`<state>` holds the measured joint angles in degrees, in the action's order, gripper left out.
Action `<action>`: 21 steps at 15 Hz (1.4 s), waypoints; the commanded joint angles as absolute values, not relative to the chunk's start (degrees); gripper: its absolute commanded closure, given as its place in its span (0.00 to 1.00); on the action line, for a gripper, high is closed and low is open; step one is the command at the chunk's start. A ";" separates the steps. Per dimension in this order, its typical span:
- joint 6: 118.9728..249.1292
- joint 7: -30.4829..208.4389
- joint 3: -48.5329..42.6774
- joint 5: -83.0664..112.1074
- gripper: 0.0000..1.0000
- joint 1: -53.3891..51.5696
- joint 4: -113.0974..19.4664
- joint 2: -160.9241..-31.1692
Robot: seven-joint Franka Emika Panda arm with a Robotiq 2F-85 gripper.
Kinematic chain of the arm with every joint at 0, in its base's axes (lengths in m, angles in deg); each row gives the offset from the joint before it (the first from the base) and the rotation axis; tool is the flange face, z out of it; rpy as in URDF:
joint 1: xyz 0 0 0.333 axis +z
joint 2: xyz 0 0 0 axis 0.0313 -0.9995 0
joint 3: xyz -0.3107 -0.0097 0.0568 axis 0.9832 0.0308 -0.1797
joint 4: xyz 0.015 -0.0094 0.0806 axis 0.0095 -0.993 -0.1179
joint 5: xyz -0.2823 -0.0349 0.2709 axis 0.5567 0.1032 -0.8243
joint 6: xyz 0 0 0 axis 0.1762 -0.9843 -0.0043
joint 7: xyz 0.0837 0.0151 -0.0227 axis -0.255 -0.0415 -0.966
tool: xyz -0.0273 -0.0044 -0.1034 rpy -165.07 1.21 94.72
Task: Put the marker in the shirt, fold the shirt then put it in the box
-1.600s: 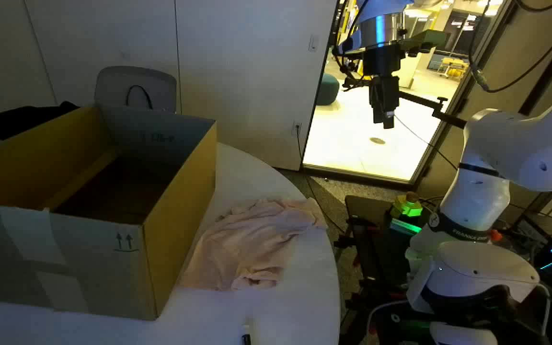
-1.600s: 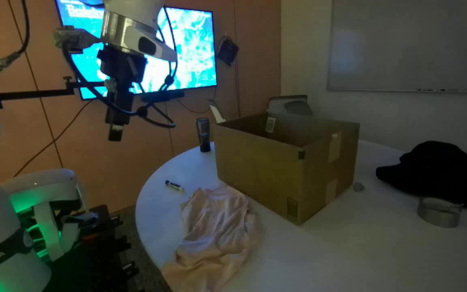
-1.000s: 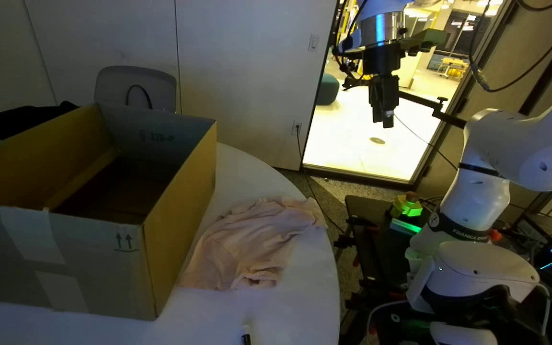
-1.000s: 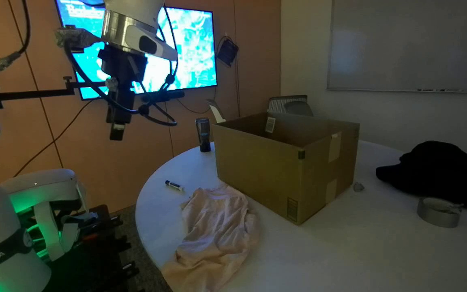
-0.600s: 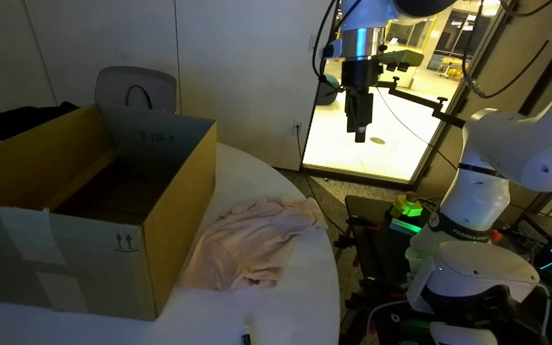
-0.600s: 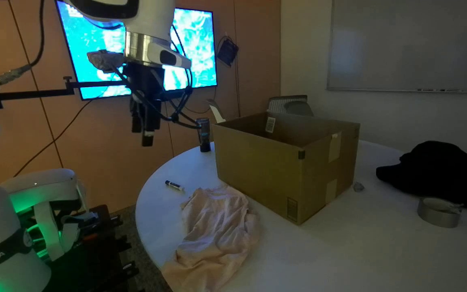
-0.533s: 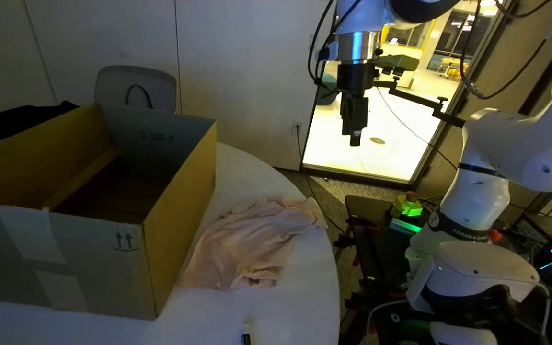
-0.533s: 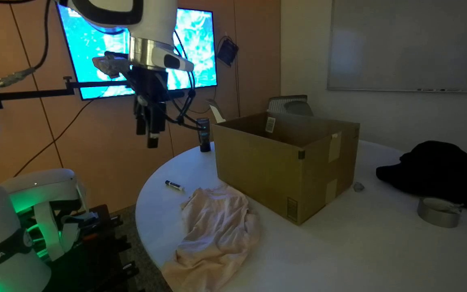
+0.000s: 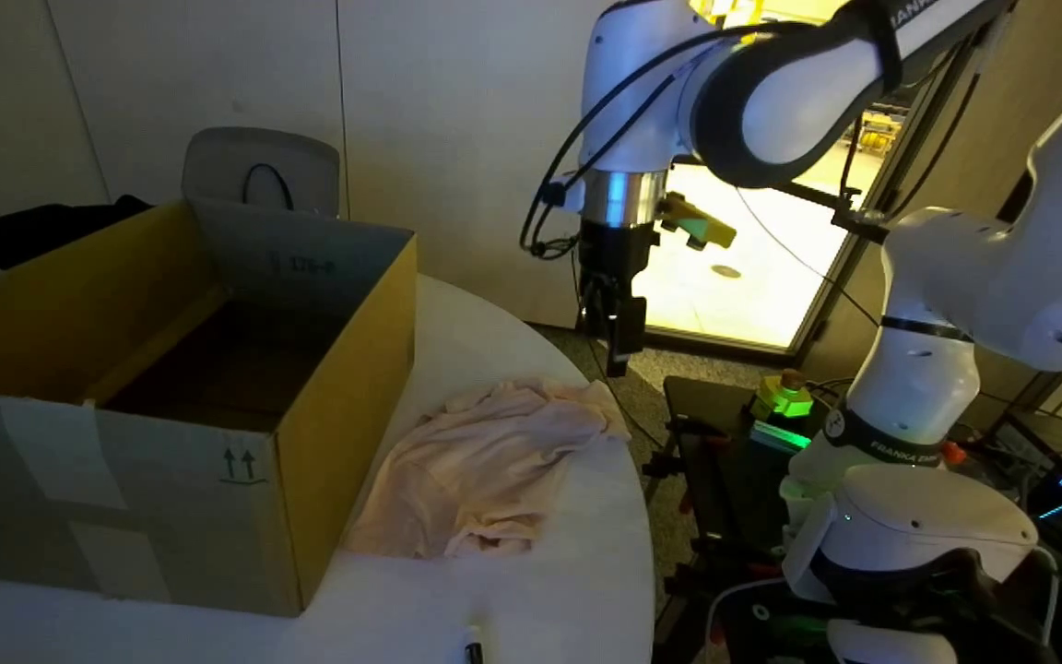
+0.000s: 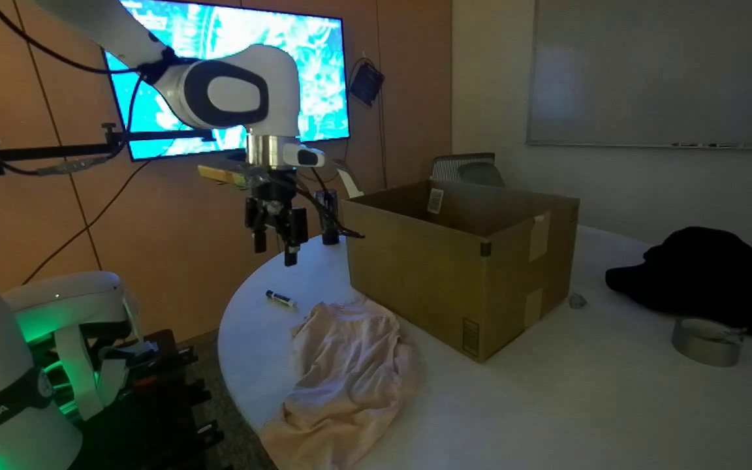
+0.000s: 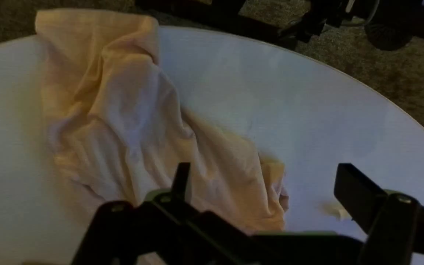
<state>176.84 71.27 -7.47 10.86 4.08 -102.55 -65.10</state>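
A pale pink shirt lies crumpled near the edge of the white table in both exterior views [image 9: 485, 470] [image 10: 353, 372] and fills much of the wrist view [image 11: 131, 121]. A marker with a white body and black cap lies on the table beside the shirt, in both exterior views [image 9: 474, 647] [image 10: 281, 299]. In the wrist view the marker [image 11: 343, 214] is mostly hidden behind the right finger. An open, empty-looking cardboard box [image 9: 347, 415] stands beside the shirt, also in an exterior view [image 10: 415, 274]. My gripper [image 10: 275, 253] [image 9: 606, 352] [image 11: 263, 169] is open and empty, above the table edge.
A dark bottle [image 10: 329, 234] stands behind the box near the table edge. A tape roll [image 10: 707, 344], a black cloth [image 10: 709, 281] and a small grey lump [image 10: 577, 301] lie beyond the box. A chair [image 9: 259, 166] stands behind the table.
The arm stays nearly still at first, then my gripper moves down and toward the table, nearer the box and shirt, and turns somewhat. Shirt, marker and box have not moved.
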 commanded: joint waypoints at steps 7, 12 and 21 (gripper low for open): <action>191.37 58.16 -15.56 12.29 0.00 9.49 -94.73 -85.06; 191.39 54.14 -19.88 16.59 0.00 10.25 -89.52 -92.13; 198.11 52.17 -25.03 26.58 0.00 12.75 -89.03 -96.68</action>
